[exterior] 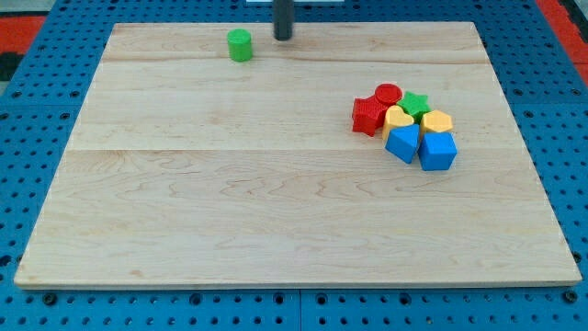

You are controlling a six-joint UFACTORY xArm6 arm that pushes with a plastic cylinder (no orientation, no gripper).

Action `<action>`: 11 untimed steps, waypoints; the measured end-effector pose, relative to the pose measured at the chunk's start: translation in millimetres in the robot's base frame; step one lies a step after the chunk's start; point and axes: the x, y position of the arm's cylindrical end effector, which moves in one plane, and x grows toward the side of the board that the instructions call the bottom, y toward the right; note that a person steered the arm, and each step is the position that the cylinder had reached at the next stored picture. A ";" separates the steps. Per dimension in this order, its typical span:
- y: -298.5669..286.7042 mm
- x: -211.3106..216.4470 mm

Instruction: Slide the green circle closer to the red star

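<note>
The green circle [240, 44] stands near the view's top edge of the wooden board [230, 202], left of centre. My tip [283, 37] is just to the right of it, with a small gap between them. The red star [368, 114] lies far to the right and lower, at the left edge of a tight cluster of blocks.
The cluster holds a red circle [388, 94], a green star [415, 104], a yellow heart [398, 118], a yellow block [437, 121], and two blue blocks [402, 142] [437, 151]. A blue pegboard [28, 110] surrounds the board.
</note>
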 end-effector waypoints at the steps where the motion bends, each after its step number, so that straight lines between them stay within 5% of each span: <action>1: -57.7 0.5; 9: 73.2 184.1; 11: 78.4 143.3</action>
